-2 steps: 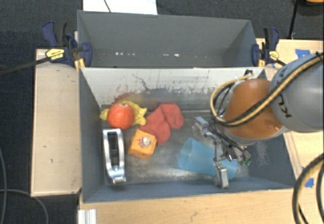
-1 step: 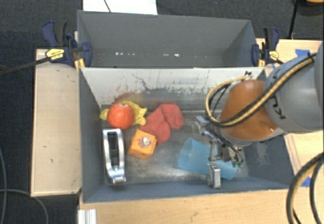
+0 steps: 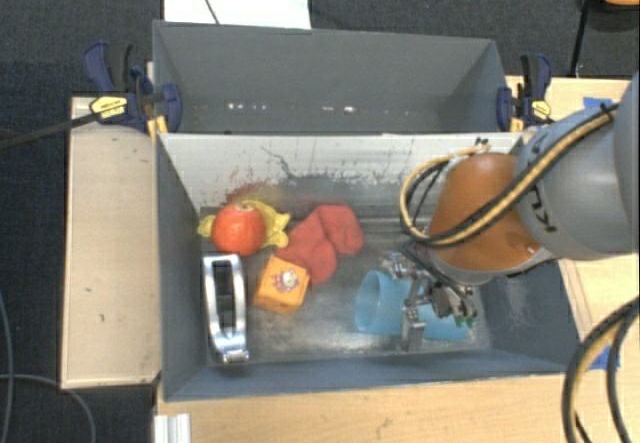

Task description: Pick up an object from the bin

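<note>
Presently the gripper (image 3: 415, 319) is down at the blue cup (image 3: 378, 303), which lies sideways at the bin's (image 3: 183, 261) front right. Whether the jaws are open cannot be told. Risk: the cup's curved wall may slip or roll away on closing.

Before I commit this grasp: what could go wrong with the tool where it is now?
The tool sits over the blue cup at the front right. The cup seems to lie on its side, so it may roll or slip away under contact. It is also near the front wall, where the tool might scrape or pin the cup.
</note>
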You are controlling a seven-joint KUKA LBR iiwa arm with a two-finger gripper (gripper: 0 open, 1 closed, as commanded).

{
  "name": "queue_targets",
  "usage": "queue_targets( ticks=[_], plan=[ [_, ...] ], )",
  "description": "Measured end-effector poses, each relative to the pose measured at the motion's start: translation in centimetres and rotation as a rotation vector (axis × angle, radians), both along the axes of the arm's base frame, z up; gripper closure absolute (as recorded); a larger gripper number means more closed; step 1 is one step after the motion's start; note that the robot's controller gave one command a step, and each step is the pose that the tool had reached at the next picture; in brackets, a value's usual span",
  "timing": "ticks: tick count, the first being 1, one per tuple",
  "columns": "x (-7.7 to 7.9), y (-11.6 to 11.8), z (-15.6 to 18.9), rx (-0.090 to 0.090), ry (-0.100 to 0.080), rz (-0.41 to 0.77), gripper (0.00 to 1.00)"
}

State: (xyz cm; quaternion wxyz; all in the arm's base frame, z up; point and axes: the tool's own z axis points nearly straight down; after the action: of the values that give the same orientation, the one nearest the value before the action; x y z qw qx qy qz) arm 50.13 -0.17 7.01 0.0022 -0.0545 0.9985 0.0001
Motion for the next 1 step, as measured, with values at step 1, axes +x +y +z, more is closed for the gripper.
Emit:
queue_targets(
  ticks=[1],
  plan=[
    [0.00,0.00,0.00,0.000,0.000,0.001,1.00]
  ],
)
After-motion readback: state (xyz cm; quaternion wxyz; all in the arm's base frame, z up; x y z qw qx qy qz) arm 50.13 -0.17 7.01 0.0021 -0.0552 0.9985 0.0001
